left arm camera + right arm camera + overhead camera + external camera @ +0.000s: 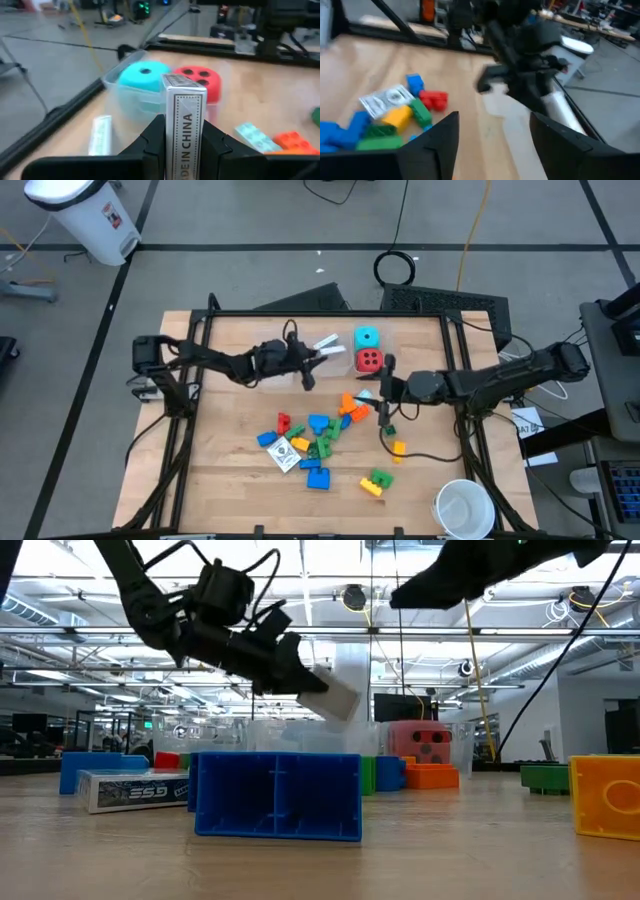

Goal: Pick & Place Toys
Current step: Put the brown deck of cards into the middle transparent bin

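From above, the left gripper point(318, 358) hangs over the table's far edge, clamped on a small white card box point(327, 346), just beside the clear bin point(385, 340) holding the cyan die point(367, 338) and red die point(369, 360). The right gripper point(385, 406) sits mid-table by the brick pile point(318, 438), jaws parted and empty.

Down at table level, the card box rides tilted in the air, well clear of the wood, with a second card pack point(132, 790) lying flat beside a blue brick point(277, 795).

Left wrist: both fingers point(152, 137) pinch the box's broad faces. It looks light, stiff and smooth, so a slip is possible; gripping mid-height seems right.

Right wrist: the fingers point(444, 132) stand apart, nothing between them.
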